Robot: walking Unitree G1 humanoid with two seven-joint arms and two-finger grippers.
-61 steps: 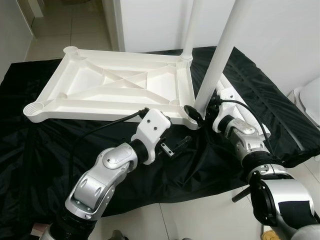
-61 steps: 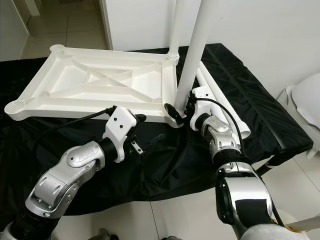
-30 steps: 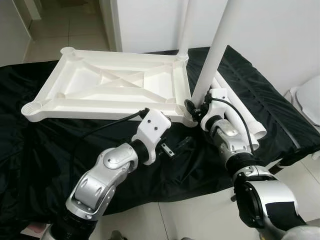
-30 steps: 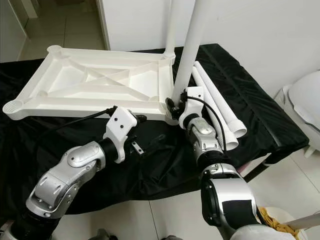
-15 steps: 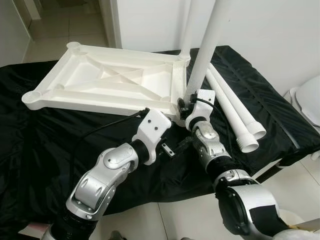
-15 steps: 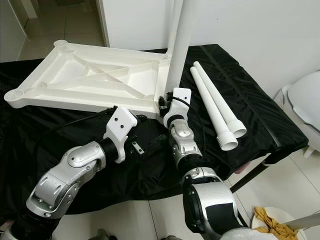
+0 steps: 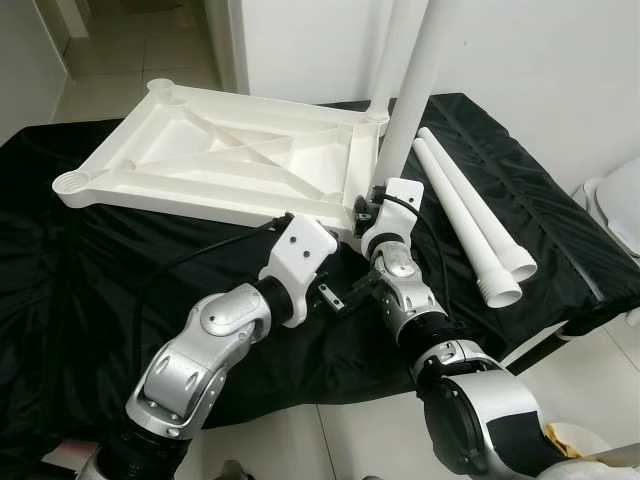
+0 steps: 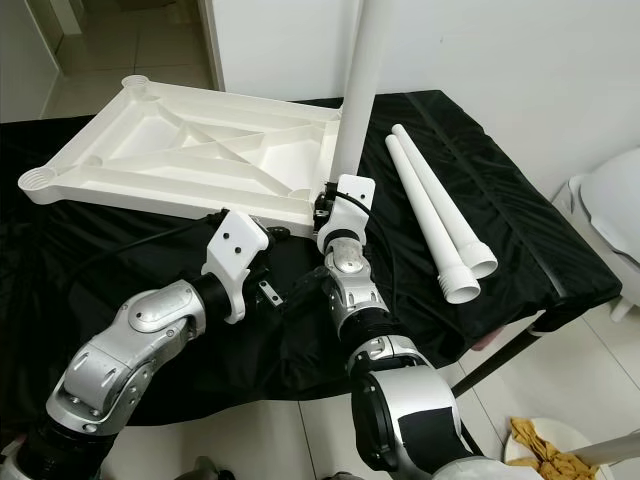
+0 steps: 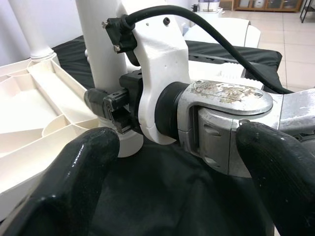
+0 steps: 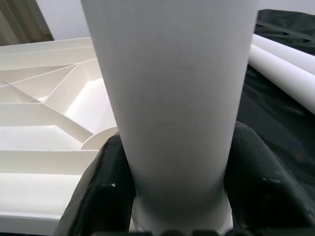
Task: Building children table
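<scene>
Clearly clamped low on the upright white leg (image 7: 412, 90) at the near corner socket of the upturned tabletop (image 7: 215, 165) on the black-draped counter (image 7: 60, 260), right gripper (image 10: 167, 196); left gripper (image 9: 162, 162) apart, empty; risk: tilted leg binding, tabletop sliding.

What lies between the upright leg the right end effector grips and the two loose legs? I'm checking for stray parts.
Only bare black cloth separates the gripped leg from the two loose legs, as the right eye view shows.
</scene>
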